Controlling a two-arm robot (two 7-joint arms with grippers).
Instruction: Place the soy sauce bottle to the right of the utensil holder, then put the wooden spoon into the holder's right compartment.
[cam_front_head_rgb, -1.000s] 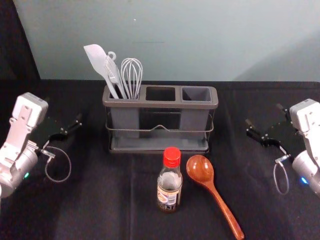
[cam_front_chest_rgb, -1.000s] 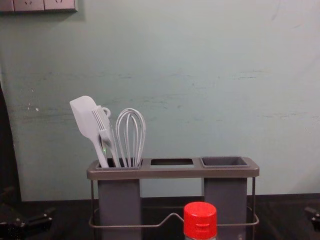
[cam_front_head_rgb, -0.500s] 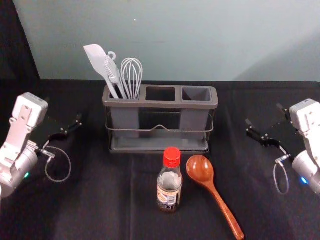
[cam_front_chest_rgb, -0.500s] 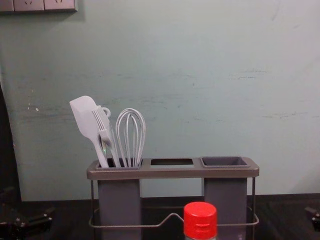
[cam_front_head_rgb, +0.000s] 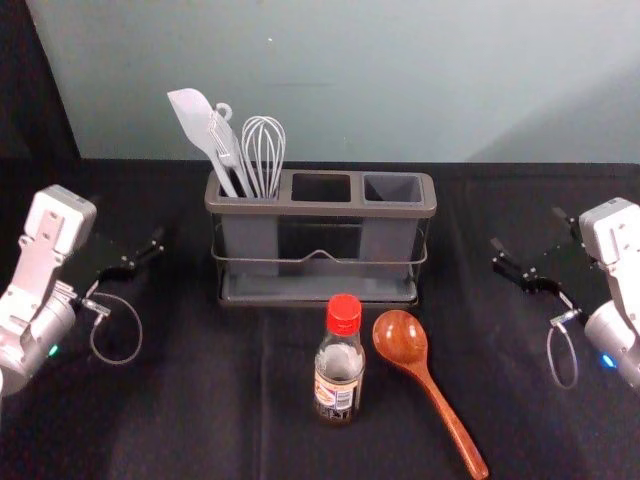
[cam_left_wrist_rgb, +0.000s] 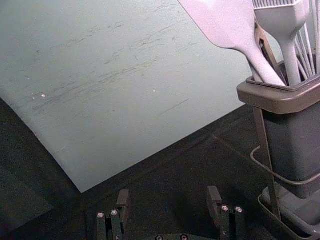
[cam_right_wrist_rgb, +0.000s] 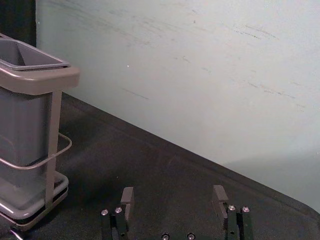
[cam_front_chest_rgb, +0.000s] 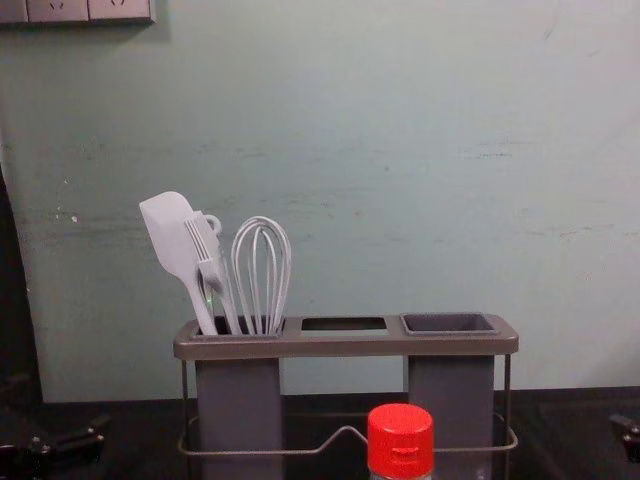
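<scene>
The soy sauce bottle (cam_front_head_rgb: 339, 372), red-capped, stands upright in front of the utensil holder (cam_front_head_rgb: 321, 209). Just right of the bottle lies the wooden spoon (cam_front_head_rgb: 403, 342), its handle slanting toward the front right. The holder's right compartment (cam_front_chest_rgb: 448, 324) has nothing in it; the left one holds white utensils. My left gripper (cam_front_head_rgb: 140, 250) is out at the left of the holder, my right gripper (cam_front_head_rgb: 527, 250) out at its right. In the left wrist view the left gripper (cam_left_wrist_rgb: 170, 202) stands open and empty, and so does the right gripper (cam_right_wrist_rgb: 173, 202) in the right wrist view.
A white spatula (cam_front_head_rgb: 205, 130), a brush and a whisk (cam_front_head_rgb: 263, 150) rise above the holder's left compartment. Behind the dark-covered table (cam_front_head_rgb: 200, 400) stands a pale green wall (cam_front_head_rgb: 400, 80). Looped cables hang beside both grippers.
</scene>
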